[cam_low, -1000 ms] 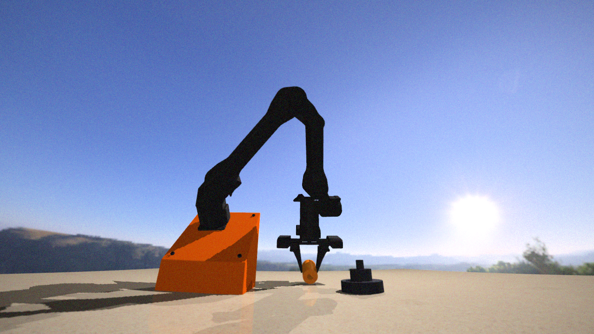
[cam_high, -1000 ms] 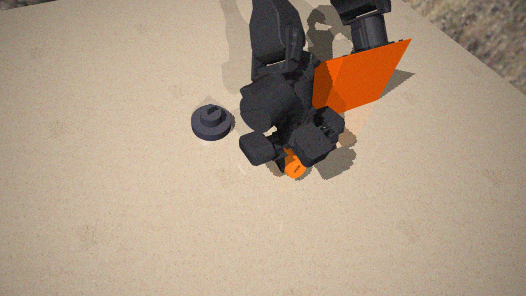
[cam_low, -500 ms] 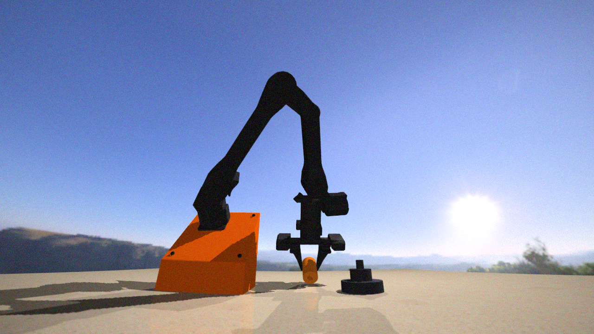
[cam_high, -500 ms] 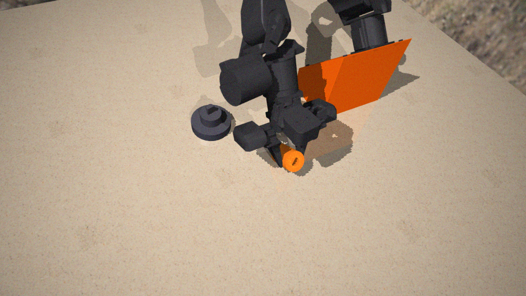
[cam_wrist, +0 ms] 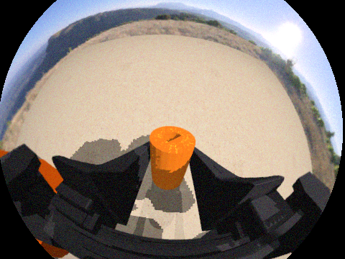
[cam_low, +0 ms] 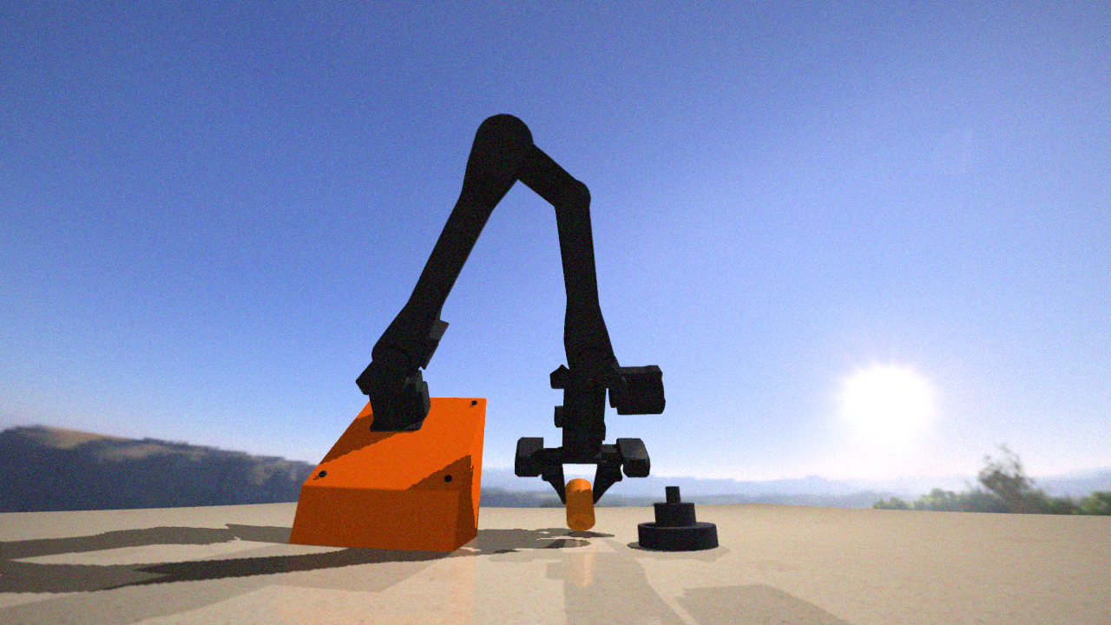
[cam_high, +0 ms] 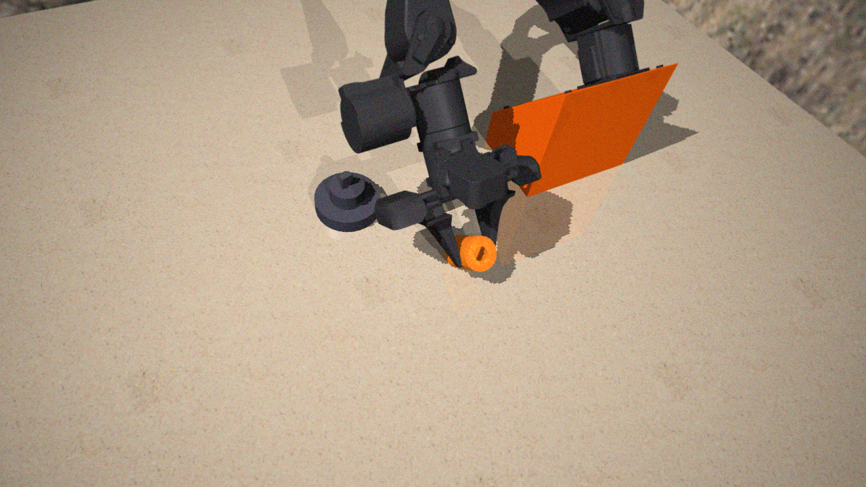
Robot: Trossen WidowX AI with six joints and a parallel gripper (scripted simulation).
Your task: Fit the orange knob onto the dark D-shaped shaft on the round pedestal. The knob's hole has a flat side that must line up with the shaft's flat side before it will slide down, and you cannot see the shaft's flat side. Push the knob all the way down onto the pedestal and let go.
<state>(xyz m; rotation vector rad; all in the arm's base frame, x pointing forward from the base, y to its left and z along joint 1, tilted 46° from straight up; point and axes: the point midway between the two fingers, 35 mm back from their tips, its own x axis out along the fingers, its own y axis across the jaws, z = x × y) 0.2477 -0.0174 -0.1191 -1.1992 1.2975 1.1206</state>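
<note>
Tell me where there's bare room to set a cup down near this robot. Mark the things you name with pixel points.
Judging by the top view, there's open surface left of the pedestal (cam_high: 331, 213) (cam_low: 677, 536), and a wide patch in front of the orange knob (cam_high: 487, 264) (cam_low: 580, 505) (cam_wrist: 172, 155). It's crowded between pedestal and orange base (cam_high: 587, 136) (cam_low: 380, 516), where the gripper (cam_high: 478, 251) (cam_low: 579, 501) (cam_wrist: 172, 149) holds the knob.

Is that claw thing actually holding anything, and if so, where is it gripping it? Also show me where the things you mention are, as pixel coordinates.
Yes: the end effector (cam_high: 478, 254) (cam_low: 579, 501) (cam_wrist: 172, 147) holds the orange knob (cam_high: 471, 266) (cam_low: 580, 505) (cam_wrist: 170, 158), its two fingers pressing opposite sides of the round outer wall.
</note>
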